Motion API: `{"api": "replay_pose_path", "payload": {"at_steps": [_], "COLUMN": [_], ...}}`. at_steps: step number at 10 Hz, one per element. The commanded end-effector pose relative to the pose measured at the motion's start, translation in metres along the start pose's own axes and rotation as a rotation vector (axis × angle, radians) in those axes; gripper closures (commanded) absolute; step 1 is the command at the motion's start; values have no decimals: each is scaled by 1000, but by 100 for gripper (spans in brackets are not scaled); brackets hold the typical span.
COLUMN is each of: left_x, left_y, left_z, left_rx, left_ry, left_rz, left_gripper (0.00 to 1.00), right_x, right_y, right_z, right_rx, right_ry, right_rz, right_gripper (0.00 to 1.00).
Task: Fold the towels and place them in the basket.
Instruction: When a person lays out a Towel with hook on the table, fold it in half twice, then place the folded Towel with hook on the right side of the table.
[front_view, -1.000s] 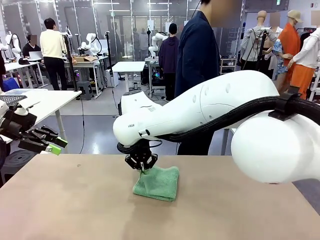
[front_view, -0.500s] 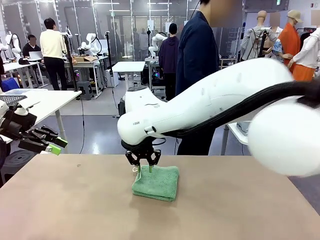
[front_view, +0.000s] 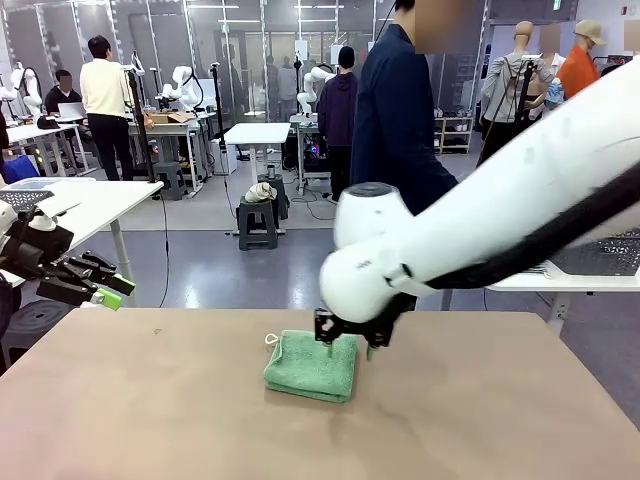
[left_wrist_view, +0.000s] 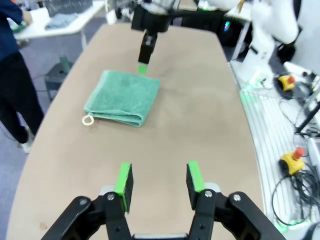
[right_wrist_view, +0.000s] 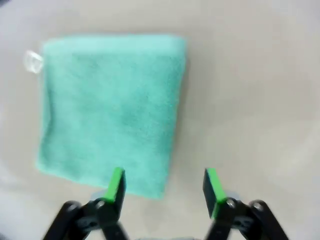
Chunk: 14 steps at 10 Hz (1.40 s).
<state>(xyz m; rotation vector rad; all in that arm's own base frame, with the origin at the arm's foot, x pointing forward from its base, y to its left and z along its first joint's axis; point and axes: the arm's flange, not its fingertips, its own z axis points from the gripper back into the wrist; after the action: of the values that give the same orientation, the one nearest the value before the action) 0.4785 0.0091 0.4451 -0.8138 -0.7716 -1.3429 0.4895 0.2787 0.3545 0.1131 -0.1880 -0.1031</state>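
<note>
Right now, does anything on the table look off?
Nothing stands out. The green towel lies flat on the table, folded square, white loop at one corner. The right claw hangs open over its edge.

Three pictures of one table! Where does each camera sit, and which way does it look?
Front view: fixed on the robot's side, looking across the table at a person; left fingers at picture left, right fingers over the green towel.
Left wrist view: on the left arm, looking along its own open fingers over the table toward towel and right arm.
Right wrist view: on the right arm, looking down; its open fingers hang above the towel's edge.
Shared: all three show the folded towel.
</note>
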Motion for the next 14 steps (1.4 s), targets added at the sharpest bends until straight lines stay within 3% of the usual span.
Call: {"api": "replay_pose_path", "payload": {"at_steps": [1, 5, 14], "left_x": [1, 1, 1], "left_y": [0, 0, 0], "left_z": [2, 2, 2], "left_rx": [-7, -7, -7], "left_ry": [-8, -8, -8], "left_rz": [-9, -9, -9], "left_gripper": [44, 44, 44], "right_x": [-17, -11, -14], "right_y": [-26, -44, -38], "right_z": [2, 0, 2], "right_rx": [122, 177, 150], "right_ry": [-22, 41, 21], "right_rz": [-33, -133, -117], "right_gripper": [22, 22, 22]}}
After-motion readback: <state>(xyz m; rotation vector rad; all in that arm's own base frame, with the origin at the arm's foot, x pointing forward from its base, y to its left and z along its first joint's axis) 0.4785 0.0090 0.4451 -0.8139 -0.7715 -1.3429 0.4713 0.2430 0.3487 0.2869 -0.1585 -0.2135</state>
